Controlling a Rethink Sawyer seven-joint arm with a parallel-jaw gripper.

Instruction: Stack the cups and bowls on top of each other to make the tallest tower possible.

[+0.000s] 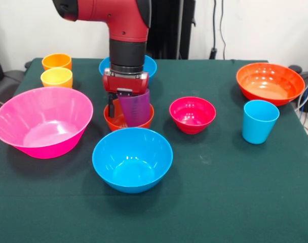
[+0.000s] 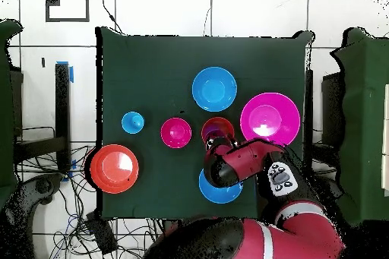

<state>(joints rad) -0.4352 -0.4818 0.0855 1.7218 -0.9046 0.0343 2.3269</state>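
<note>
My gripper [image 1: 124,103] is open at the rim of the translucent purple cup [image 1: 136,108]. The cup rests slightly tilted, with its base inside the small orange bowl [image 1: 144,120] at mid table. In the overhead view the arm covers the gripper, and the small orange bowl [image 2: 218,128] shows at the arm's tip. Around it are the large pink bowl [image 1: 42,121], a near blue bowl [image 1: 132,158], the small magenta-red bowl [image 1: 192,114] and the light blue cup [image 1: 259,121]. The wide orange-red bowl [image 1: 270,83] stands further off. A second blue bowl [image 1: 151,66] stands behind the arm. The orange cup [image 1: 56,62] and yellow cup [image 1: 56,77] stand at the far left.
The dark green table [image 1: 220,192] has edges on all sides. Cables lie on the floor beyond it. In the overhead view the arm [image 2: 243,157] covers part of the second blue bowl [image 2: 220,189] and hides the orange and yellow cups.
</note>
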